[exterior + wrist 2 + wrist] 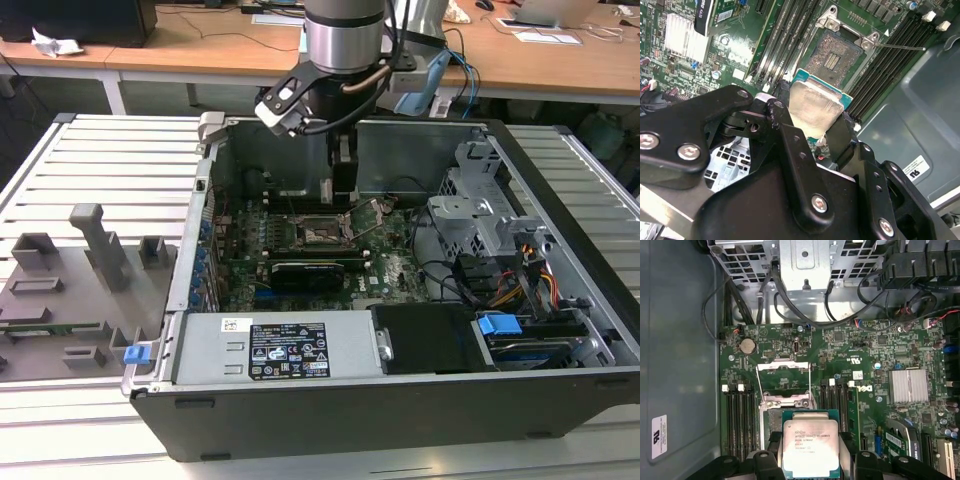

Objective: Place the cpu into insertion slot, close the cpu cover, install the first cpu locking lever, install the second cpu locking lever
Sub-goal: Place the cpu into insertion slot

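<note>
My gripper (337, 188) reaches down into the open computer case (560, 200) and is shut on the cpu (815, 106), a flat silver-faced chip with green edges. In both wrist views the black fingers (785, 125) press on two opposite edges of the cpu (810, 450). The chip hangs above the board, beside the insertion slot (834, 57), whose bare contact field shows. In the first wrist view the cpu covers part of the insertion slot (785, 407). The cpu cover (782, 366) is swung open on the slot's far side. A thin locking lever (900, 47) sticks out, unlatched.
Black memory slots (737, 415) flank the socket on both sides. A finned heatsink (910, 385), a long black card (310, 270), a metal drive cage (480, 210) with cables, and the power supply (280, 345) lie around it. A grey fixture plate (70, 290) lies outside the case at the exterior view's left.
</note>
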Tool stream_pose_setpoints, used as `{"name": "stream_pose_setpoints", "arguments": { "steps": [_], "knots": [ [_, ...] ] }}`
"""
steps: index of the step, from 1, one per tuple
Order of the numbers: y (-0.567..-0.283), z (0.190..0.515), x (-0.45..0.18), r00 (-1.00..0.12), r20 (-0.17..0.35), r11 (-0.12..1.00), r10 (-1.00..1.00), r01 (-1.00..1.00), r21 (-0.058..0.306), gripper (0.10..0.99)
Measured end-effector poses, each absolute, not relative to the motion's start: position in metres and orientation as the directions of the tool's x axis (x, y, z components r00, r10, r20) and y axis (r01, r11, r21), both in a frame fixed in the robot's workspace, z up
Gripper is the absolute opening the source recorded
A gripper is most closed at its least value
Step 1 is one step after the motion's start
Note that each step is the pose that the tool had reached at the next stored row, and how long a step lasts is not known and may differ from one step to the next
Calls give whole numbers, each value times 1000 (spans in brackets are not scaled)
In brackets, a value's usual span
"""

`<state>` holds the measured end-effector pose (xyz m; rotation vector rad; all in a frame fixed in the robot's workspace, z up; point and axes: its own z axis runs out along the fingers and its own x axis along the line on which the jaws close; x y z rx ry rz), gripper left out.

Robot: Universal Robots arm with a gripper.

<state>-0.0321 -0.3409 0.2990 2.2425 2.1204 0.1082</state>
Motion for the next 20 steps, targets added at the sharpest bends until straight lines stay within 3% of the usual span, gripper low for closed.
{"name": "stream_pose_setpoints", "arguments": {
  "steps": [11, 20],
  "knots": [
    [-341, 291, -33, 87, 14, -88, 996, 992, 87, 537],
    [-340, 276, -40, 50, 15, -51, 999, 995, 87, 537]
  ]
}}
